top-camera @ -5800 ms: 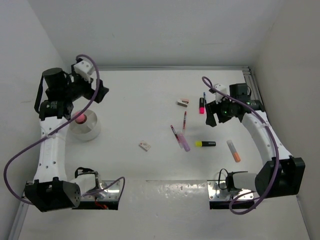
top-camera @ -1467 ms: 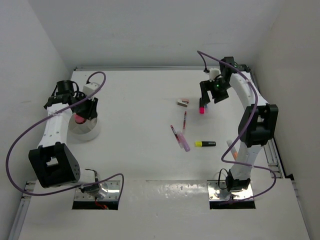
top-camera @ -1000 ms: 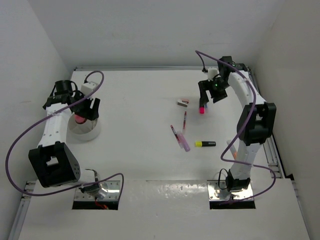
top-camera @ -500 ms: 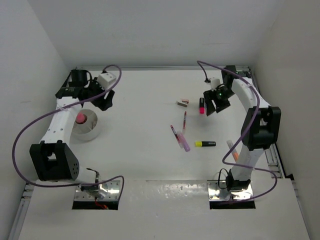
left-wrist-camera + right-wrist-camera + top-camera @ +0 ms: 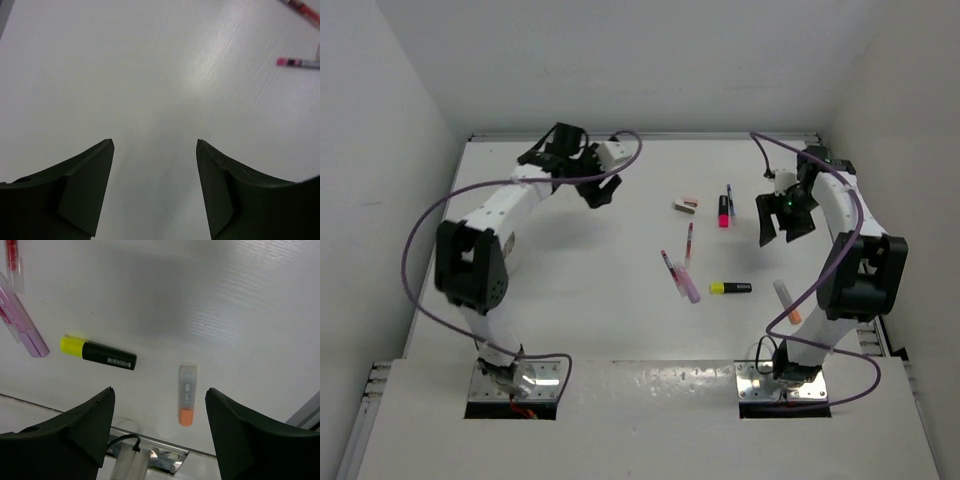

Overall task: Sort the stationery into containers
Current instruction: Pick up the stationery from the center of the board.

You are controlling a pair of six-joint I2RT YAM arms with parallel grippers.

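White bench [image 5: 600, 260], both arms just swung away, sorting unfinished.
L claw [image 5: 155, 145] has left the dish side, now wide open & empty near far edge; R claw [image 5: 160, 390] backed off the pink-red highlighter [image 5: 723, 211] toward right edge, open, empty. I count eight stationery [image 5: 682, 282] bits loose. Can't see dish, hidden behind my L arm [image 5: 470, 270]; earlier it held one pink-red item.

There are four highlighters [image 5: 730, 288], three thin pens [image 5: 688, 241] and one small eraser block [image 5: 685, 206].
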